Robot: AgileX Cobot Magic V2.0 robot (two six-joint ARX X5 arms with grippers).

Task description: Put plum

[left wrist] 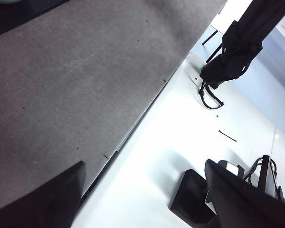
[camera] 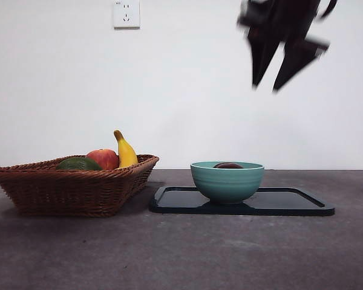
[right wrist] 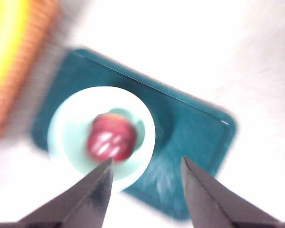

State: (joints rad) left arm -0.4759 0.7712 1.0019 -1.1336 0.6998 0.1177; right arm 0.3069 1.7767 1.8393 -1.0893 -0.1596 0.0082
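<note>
While the right gripper [camera: 265, 86] hangs high in the air with its jaws spread apart and nothing in them, the plum [right wrist: 111, 137] sits below it inside the green bowl [camera: 227, 181]. That bowl stands on a dark tray [camera: 290, 202] under the gripper. Off to the side of the gripper is a woven basket [camera: 72, 190] with a banana [camera: 124, 151], an apple [camera: 104, 159] and a green fruit [camera: 77, 164]. Far from them all, the left gripper [left wrist: 142, 199] waits over the table's edge, jaws apart and empty.
</note>
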